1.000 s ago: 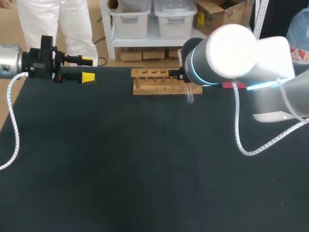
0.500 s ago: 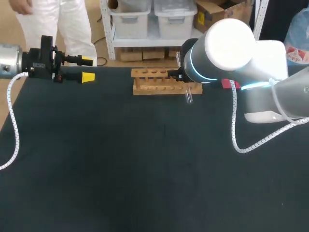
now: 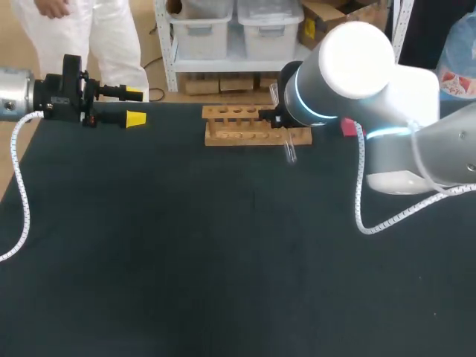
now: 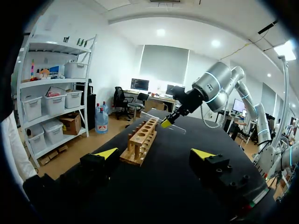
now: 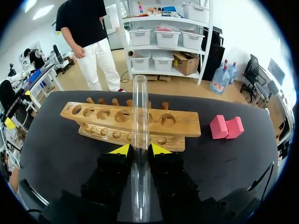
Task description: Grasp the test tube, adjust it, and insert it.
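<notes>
Close by the wooden rack [image 5: 182, 125], my right hand [image 5: 140, 150] holds the clear test tube [image 5: 140, 102] tight between its two yellow tips, and my left hand [image 4: 156, 154] hangs wide open, far off at the edge of the dark surface [image 3: 223, 245].

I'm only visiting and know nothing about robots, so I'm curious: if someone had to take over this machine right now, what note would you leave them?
Right gripper: shut on the glass test tube, gripping it near its middle.
Left gripper: open and empty, by the far left edge of the table, away from the work.
Tube: lifted, lying closer to level than upright, at the right end of the wooden test tube rack. The rack's visible holes are empty.
Done: the grasp.
Left: turn the tube upright and lower it into a hole.
</notes>
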Controlling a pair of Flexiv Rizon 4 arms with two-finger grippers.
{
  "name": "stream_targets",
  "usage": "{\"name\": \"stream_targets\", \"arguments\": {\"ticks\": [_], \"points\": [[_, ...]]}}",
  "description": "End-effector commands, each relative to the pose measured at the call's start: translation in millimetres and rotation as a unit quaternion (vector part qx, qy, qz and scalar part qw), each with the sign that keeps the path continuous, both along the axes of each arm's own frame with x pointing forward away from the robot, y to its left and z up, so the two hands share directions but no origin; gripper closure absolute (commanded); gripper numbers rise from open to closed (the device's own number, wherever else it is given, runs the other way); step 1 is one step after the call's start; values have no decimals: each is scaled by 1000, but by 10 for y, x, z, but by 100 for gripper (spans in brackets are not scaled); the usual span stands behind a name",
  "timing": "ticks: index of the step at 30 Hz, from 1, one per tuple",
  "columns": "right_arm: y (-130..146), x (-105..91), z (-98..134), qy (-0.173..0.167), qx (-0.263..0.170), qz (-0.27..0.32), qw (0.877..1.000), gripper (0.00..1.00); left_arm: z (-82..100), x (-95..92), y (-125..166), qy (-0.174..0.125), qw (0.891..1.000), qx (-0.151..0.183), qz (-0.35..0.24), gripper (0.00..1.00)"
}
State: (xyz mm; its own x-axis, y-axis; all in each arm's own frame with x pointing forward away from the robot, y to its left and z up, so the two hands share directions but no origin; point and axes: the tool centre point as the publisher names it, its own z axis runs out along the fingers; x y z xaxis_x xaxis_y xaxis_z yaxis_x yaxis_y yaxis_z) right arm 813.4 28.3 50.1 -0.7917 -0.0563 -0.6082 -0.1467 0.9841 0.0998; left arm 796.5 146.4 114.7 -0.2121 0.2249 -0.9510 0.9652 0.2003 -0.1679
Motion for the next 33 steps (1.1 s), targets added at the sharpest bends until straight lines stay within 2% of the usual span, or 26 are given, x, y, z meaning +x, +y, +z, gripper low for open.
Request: {"name": "stream_targets", "arguments": {"ticks": [1, 16, 29, 33], "points": [[-1, 42, -17, 13, 0, 6, 1000, 100, -12, 4, 2, -1, 1000, -1, 0, 0], [31, 60, -106, 62, 11, 38, 997, 100, -12, 4, 2, -1, 1000, -1, 0, 0], [54, 23, -151, 82, 16, 49, 995, 100, -12, 4, 2, -1, 1000, -1, 0, 0], [29, -8, -92, 76, 18, 39, 996, 100, -12, 4, 2, -1, 1000, -1, 0, 0]]}}
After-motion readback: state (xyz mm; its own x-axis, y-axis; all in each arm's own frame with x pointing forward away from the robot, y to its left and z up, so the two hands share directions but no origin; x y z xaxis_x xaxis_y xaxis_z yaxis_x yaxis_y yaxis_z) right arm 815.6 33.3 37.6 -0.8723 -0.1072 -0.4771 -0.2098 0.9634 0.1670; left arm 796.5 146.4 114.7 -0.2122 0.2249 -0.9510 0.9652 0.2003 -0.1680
